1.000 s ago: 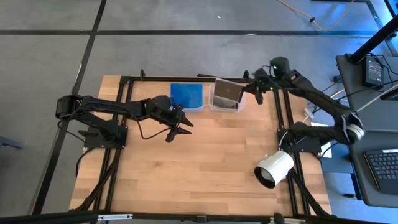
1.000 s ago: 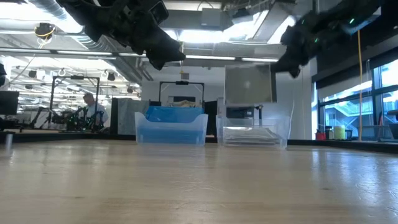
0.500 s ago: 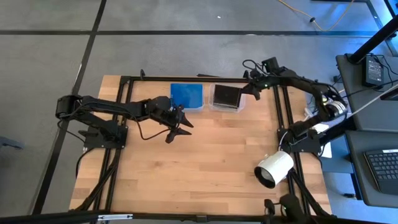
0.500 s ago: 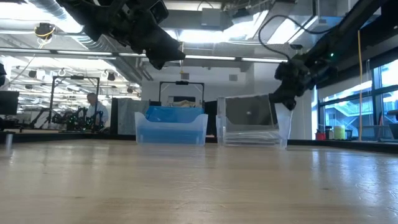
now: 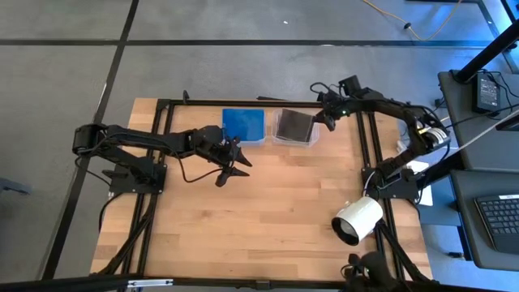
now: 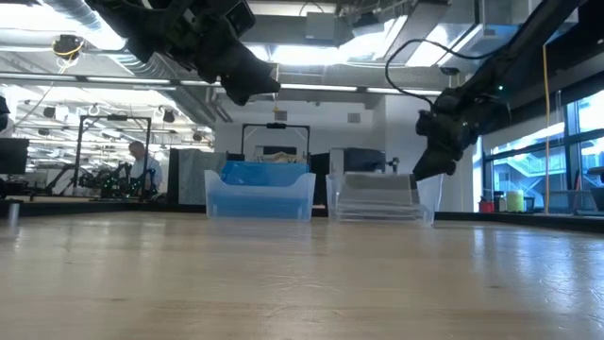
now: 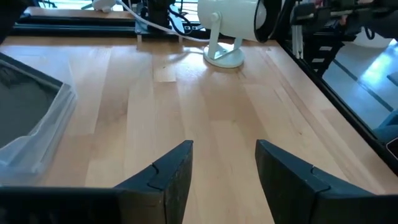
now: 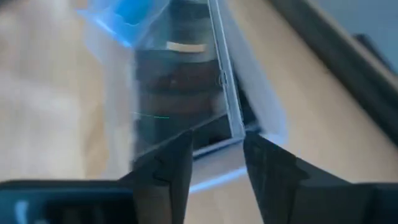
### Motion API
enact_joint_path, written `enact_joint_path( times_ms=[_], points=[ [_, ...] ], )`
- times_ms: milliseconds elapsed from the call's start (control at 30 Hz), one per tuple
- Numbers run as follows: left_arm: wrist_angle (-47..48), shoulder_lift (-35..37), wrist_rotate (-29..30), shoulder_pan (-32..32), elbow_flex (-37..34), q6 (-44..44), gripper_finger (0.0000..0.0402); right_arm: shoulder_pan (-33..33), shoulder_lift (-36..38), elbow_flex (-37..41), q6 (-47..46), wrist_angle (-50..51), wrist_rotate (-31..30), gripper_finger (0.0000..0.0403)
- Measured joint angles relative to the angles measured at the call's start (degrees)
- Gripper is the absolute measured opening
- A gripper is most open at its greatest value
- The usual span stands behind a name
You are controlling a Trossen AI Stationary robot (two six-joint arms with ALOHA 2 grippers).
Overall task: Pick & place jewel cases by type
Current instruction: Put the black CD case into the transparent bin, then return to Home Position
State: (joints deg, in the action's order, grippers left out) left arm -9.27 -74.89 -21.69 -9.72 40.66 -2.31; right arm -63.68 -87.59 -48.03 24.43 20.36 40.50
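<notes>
The right gripper point(image 5: 322, 118), fingers apart and empty, hangs beside the clear tub point(image 5: 312, 136) holding flat dark jewel cases point(image 5: 293, 124). The left gripper point(image 5: 240, 164) waits open over the smooth wooden table point(image 5: 268, 211).

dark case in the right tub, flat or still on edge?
Flat. The dark case lies inside the right tub; the right tool is open beside it.

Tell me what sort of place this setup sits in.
Probably a robotics lab or workshop: exposed ceiling ducts, a person at a bench behind, and a wooden table in a metal frame with two arms.
</notes>
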Motion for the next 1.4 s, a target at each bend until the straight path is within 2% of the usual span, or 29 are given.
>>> enact_joint_path(
  times_ms=[167, 333, 433, 533, 600, 633, 733, 800, 900, 967, 1033, 1133, 1400],
  points=[
    [0.0, 0.0, 0.0, -0.1, 0.0, 0.0, 0.0172, 0.1, 2.6, -0.3, -0.7, -1.9, -3.5, 0.0173],
    [-2.8, 1.0, -1.0, -0.6, 0.0, 0.9, 0.0169, 0.4, 8.1, -2.6, -5.2, -3.6, -6.9, 0.0178],
    [-3.0, 3.6, -7.3, -2.8, 0.0, 1.2, 0.0171, 2.3, 13.6, -2.9, -6.4, -3.1, -5.3, 0.0178],
    [-5.0, 6.6, -16.0, -6.0, 0.0, 1.7, 0.0173, 7.4, 21.1, -2.9, -8.8, -2.2, -2.1, 0.0178],
    [-6.4, 8.3, -20.0, -8.3, 0.0, 1.7, 0.0173, 12.9, 26.6, -2.1, -12.1, -3.2, -3.7, 0.0178],
    [-6.1, 9.2, -20.8, -9.6, 0.0, 2.0, 0.0172, 16.2, 29.4, -1.3, -13.8, -3.5, -6.7, 0.0178],
    [-5.8, 11.8, -20.8, -13.2, -1.9, 4.0, 0.017, 27.2, 37.4, 3.0, -17.0, -4.5, -17.8, 0.0179],
    [-6.7, 14.3, -20.9, -15.1, -4.8, 5.7, 0.0169, 33.8, 43.0, 8.0, -20.9, -7.1, -21.2, 0.0179],
    [-13.5, 20.2, -19.6, -17.2, -11.4, 8.5, 0.0169, 41.9, 51.2, 17.2, -27.0, -17.7, -22.3, 0.0179],
    [-21.1, 24.2, -15.6, -17.8, -16.9, 11.0, 0.0169, 46.1, 55.2, 23.1, -28.7, -26.8, -28.2, 0.0179],
    [-28.2, 27.9, -9.9, -18.0, -22.2, 13.1, 0.0169, 49.1, 57.8, 26.9, -28.5, -30.6, -34.6, 0.0179],
    [-32.8, 32.6, -4.2, -18.0, -29.5, 14.4, 0.0169, 52.0, 59.7, 30.3, -28.5, -30.3, -39.7, 0.0179],
    [-33.0, 42.6, -3.6, -20.2, -39.3, 17.7, 0.0171, 54.6, 61.3, 36.4, -27.4, -36.0, -40.9, 0.0179]
  ],
)
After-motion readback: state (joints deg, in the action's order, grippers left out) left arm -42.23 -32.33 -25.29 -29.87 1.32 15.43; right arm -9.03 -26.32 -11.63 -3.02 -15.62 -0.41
